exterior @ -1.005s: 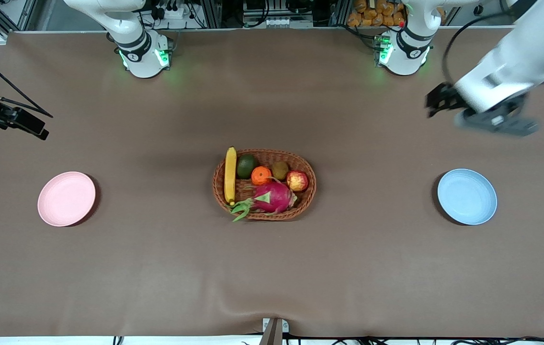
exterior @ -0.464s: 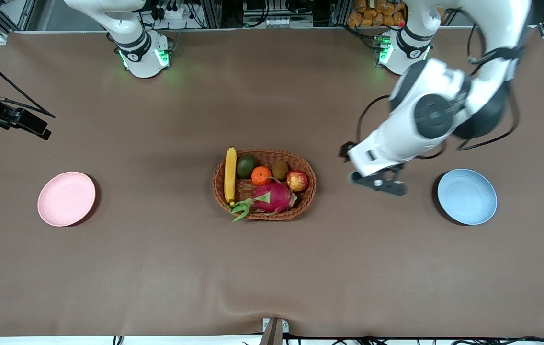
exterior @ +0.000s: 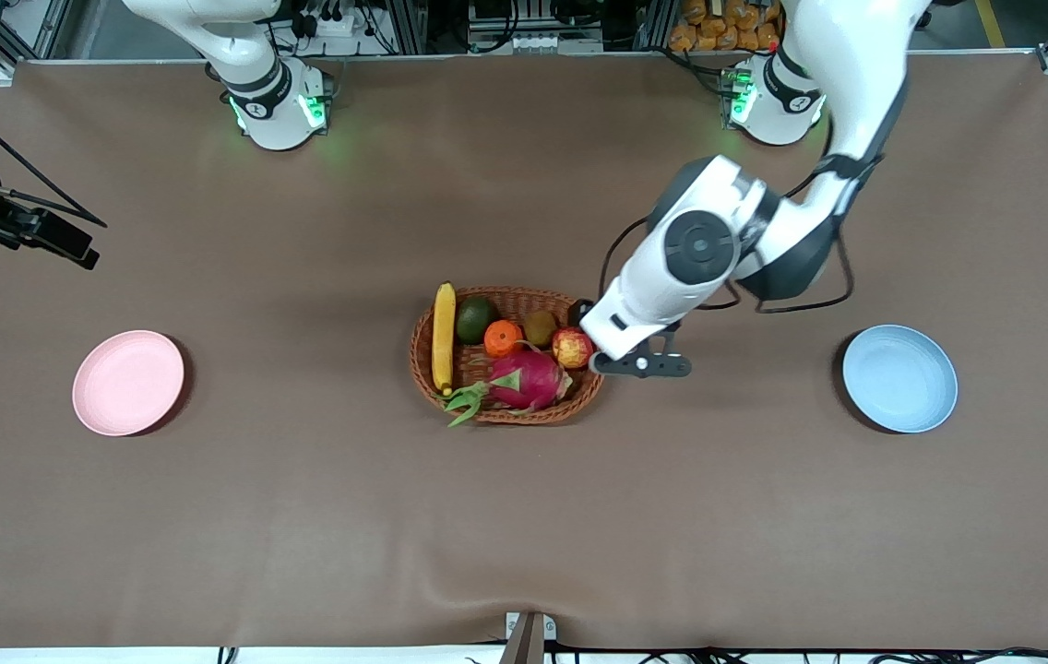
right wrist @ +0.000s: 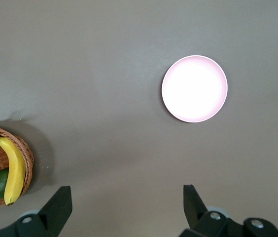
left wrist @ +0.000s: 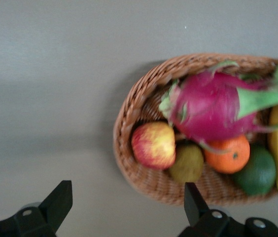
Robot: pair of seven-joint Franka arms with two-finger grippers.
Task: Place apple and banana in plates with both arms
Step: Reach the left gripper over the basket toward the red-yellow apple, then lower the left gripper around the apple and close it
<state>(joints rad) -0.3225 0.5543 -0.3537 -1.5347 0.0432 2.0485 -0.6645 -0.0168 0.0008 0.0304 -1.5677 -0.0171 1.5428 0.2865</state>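
Front view: the red, yellow-patched apple (exterior: 572,348) and the long yellow banana (exterior: 443,337) lie in the wicker basket (exterior: 579,407), between the pink plate (exterior: 128,382) and the blue plate (exterior: 899,378).

Left wrist view: the left gripper (left wrist: 128,203) hangs spread over the basket's end.

Right wrist view: the right gripper (right wrist: 127,203), spread, waits over bare table.

Red-yellow apple (exterior: 572,348), yellow banana (exterior: 443,337), pink plate (exterior: 127,382), blue plate (exterior: 899,378).
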